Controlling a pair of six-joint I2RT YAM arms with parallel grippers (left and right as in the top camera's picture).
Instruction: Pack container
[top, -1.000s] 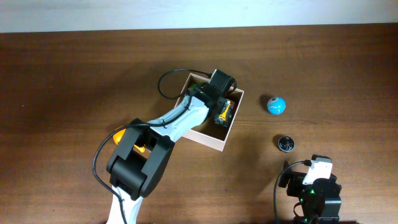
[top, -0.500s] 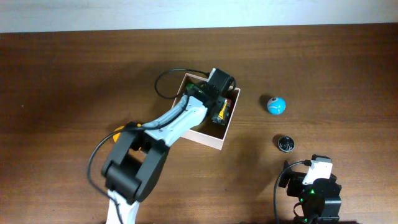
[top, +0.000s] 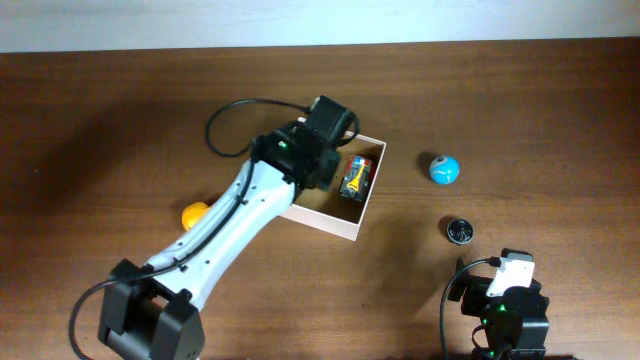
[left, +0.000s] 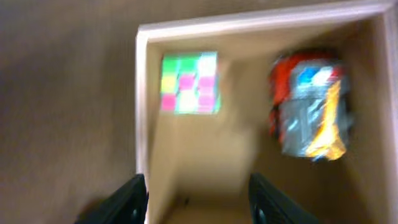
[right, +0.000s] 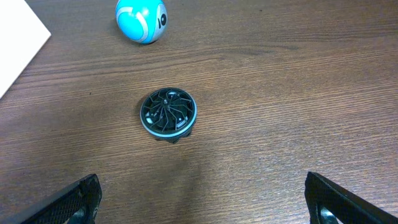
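The container (top: 340, 224), a white box with a tan inside, stands mid-table. In the left wrist view, the container (left: 142, 99) holds a multicoloured cube (left: 189, 82) and a red, grey and yellow toy car (left: 311, 106); the car also shows in the overhead view (top: 356, 175). My left gripper (top: 315, 160) hovers over the box, open and empty (left: 200, 202), its fingers either side of one wall. My right gripper (top: 505, 290) is open and empty (right: 205, 205) near the front edge. A black round disc (right: 168, 115) and a blue ball (right: 140, 20) lie ahead of it.
An orange object (top: 193, 214) lies on the table left of the box. The blue ball (top: 445, 168) and black disc (top: 459, 231) lie right of the box. The left arm's cable loops (top: 230, 125) behind the box.
My left arm has swung left and back from above the toy car, which stays in the box. The orange object is still partly covered. The right arm has not moved.
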